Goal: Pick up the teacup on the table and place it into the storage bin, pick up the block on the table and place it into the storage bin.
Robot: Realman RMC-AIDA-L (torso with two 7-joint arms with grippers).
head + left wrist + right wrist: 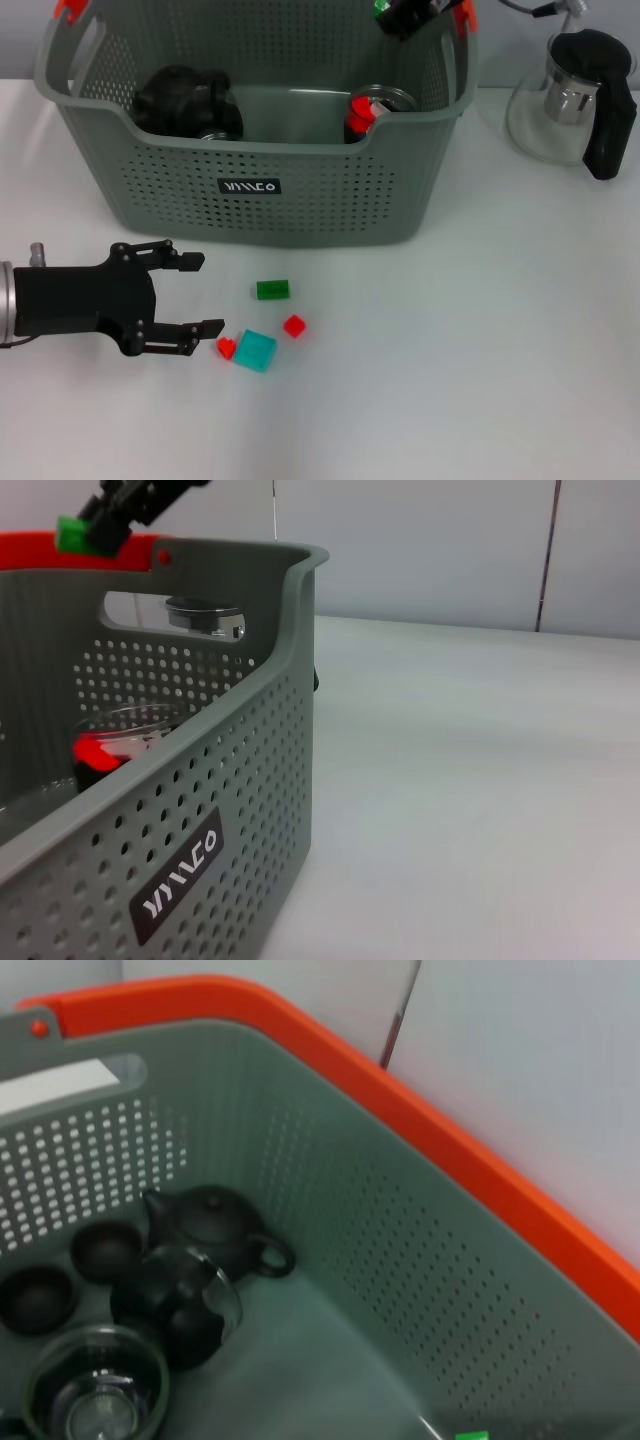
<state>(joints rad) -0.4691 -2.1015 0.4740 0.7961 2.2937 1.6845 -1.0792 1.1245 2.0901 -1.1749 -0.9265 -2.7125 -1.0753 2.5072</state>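
Observation:
The grey-green storage bin [300, 200] stands at the back middle of the table. Two small dark teacups [105, 1250] lie inside it beside a black teapot [215, 1225] and a glass cup [95, 1390]. My right gripper [410, 15] hangs over the bin's far right corner, shut on a green block [75, 535]. On the table in front of the bin lie a green block [272, 289], a red block [294, 325], a smaller red one [226, 348] and a teal block [256, 350]. My left gripper [200, 295] is low at the left, open, just left of these blocks.
A glass teapot with a black handle [570, 100] stands on the table to the right of the bin. A glass cup with a red piece in it [372, 108] sits in the bin's right part. An orange handle runs along the bin's back rim.

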